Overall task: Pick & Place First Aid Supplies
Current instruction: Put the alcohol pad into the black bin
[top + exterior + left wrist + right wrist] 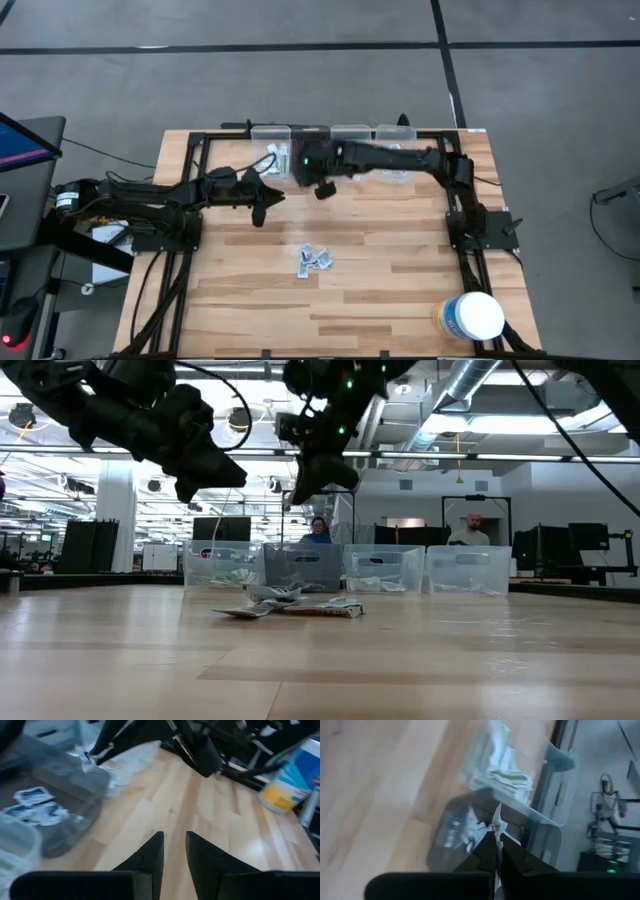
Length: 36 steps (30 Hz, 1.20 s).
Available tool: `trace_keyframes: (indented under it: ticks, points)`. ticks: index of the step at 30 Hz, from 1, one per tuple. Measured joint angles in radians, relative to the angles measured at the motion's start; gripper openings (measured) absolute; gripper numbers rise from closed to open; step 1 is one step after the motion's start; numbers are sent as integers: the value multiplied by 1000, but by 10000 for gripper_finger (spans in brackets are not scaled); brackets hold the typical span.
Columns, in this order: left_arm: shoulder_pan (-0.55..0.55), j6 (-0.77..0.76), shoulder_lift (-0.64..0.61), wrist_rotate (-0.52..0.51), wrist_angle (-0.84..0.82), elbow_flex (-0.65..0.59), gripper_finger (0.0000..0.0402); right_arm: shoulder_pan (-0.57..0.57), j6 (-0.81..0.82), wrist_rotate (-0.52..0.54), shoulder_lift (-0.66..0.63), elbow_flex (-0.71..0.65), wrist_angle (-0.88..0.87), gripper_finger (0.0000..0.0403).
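Right pincer (496,836) (shut tight) holds a white packet (496,822) above clear bins (485,820) of packets; left pincer (174,842) narrow, empty.

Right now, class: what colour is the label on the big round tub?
Yellow, on the white tub; clearest in the left wrist view.

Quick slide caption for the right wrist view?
Right tool shut on a small white packet above the clear bins.

Open-plan lab, exposed ceiling ducts (470,385), monitors (222,528), seated people (470,530)
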Motion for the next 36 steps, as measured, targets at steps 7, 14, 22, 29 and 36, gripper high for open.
trace_keyframes:
  ticks: [7, 14, 22, 29, 36]
  points:
    - [118, 0, 0, -2, 7, 0, 81, -149, 148, -174, 11, -1, 82, 0]
    - [244, 0, 0, -25, 8, 0, 81, -263, 340, -304, 11, -1, 138, 8]
    - [299, 0, 1, -154, 8, 0, 81, -318, 479, -480, 11, -1, 138, 22]
    - [303, 0, 1, -251, 22, 0, 81, -313, 401, -569, 11, -9, 143, 51]
    - [303, 0, 1, -280, 65, -1, 81, -321, 369, -572, 11, -43, 144, 92]
